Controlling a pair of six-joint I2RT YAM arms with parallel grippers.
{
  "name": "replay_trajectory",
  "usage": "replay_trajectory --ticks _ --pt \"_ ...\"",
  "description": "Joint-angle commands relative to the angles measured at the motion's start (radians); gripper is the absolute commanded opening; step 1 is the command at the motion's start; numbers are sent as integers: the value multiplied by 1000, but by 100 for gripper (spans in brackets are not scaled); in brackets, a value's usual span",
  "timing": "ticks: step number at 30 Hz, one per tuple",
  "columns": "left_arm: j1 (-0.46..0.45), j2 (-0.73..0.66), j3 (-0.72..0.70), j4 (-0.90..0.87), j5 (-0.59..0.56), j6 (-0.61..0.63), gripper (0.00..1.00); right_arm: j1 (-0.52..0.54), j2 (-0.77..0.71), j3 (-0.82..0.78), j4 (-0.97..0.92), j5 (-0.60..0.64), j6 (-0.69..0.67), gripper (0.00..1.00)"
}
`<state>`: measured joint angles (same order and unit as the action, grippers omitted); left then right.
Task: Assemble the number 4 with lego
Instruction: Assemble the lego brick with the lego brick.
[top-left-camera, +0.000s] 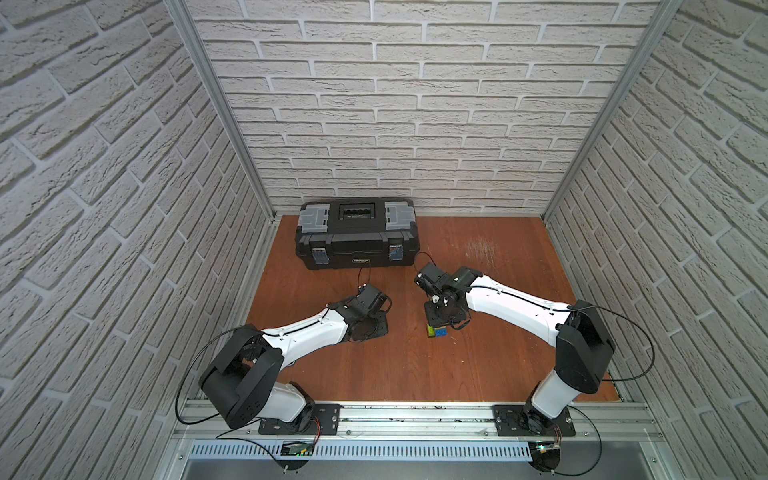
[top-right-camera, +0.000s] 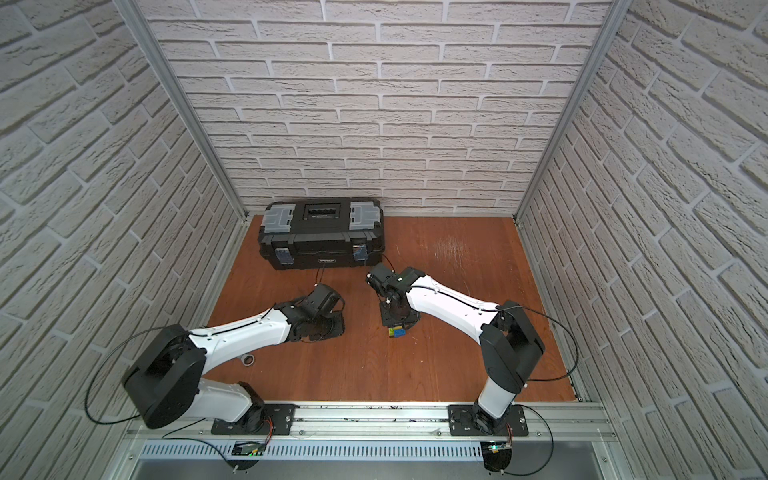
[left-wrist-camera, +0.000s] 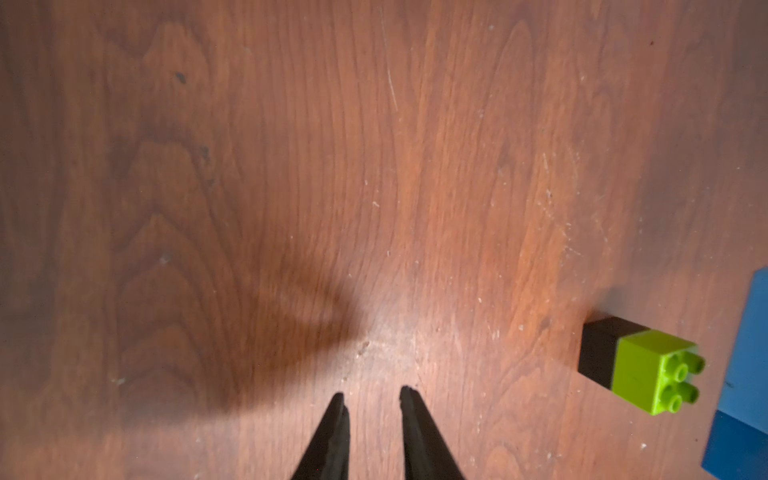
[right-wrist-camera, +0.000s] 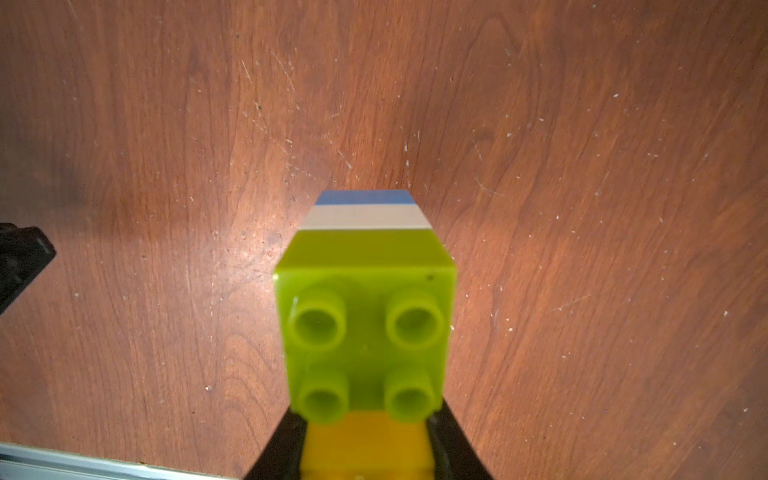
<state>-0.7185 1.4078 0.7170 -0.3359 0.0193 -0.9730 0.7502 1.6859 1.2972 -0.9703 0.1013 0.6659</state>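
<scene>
Right pincer (right-wrist-camera: 368, 424) clamped on yellow brick (right-wrist-camera: 368, 451) of part-built 4 (top-left-camera: 436, 331), in front of toolbox (top-left-camera: 355, 235). Left pincer (left-wrist-camera: 372, 392) narrowly parted, empty. Green-black stem (left-wrist-camera: 640, 365) stands loose beside blue crossbar (left-wrist-camera: 744, 374). Plastic light, rigid, slick; likely best pinched on flat sides; joints could pop if twisted. Tabletop (top-left-camera: 478, 365) scratched wood; white brick-pattern walls (top-left-camera: 415, 124) on three sides.

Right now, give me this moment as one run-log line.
left gripper: open, empty | right gripper: shut on brick stack | black-green piece: upright on table | task: unfinished
</scene>
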Motion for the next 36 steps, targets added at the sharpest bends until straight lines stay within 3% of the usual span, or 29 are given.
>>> replay_trajectory --ticks 1,36 --pt "-4 11 7 21 -1 -9 26 8 4 -12 29 -5 19 2" --pt "-6 22 -12 34 8 -10 26 21 93 -26 50 -18 70 2"
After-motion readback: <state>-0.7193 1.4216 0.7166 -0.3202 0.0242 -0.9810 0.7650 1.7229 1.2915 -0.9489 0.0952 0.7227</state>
